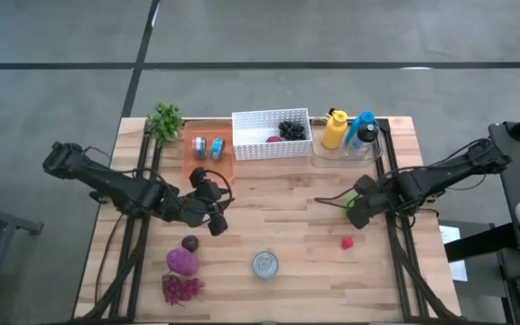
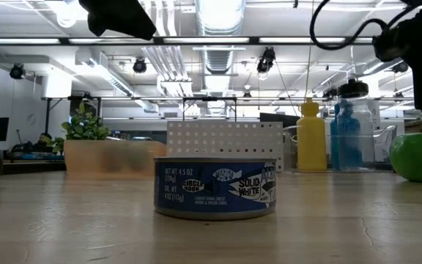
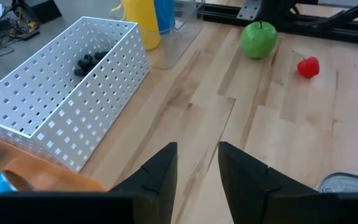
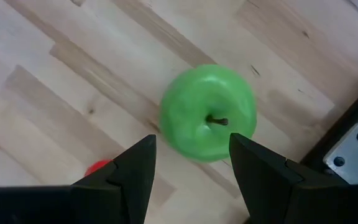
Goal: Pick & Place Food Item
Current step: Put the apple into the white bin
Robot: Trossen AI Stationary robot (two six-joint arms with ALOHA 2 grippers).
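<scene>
Two dark arms work over a wooden tabletop [image 1: 296, 244], one entering from each side. Along the far edge stand, in order, a white perforated basket [image 1: 271, 135] holding dark berries and a red item, an orange tray [image 1: 208, 153] with two small tins to its left, a clear tray with a yellow bottle [image 1: 334, 129] and a blue bottle [image 1: 363, 129] to its right, and a small green plant [image 1: 164, 121] at the far left corner. Left gripper [image 1: 215, 217] hangs above bare wood at centre-left, jaws parted by a narrow gap, nothing between them. Right gripper [image 4: 188, 165] is poised directly above the green apple [image 4: 207, 112], jaws about half open and empty; whether the tips touch the fruit cannot be told. Green apple sits on the tabletop at right of centre, stem up, near the right frame rail. A tuna can [image 1: 265, 264] stands upright near the front edge at centre. Purple produce lies front left: a round piece [image 1: 181, 261], a small dark one [image 1: 190, 242] just behind it, and a loose cluster [image 1: 181, 288] in front. A small red fruit [image 1: 347, 242] rests in front of the apple, apart from it.
</scene>
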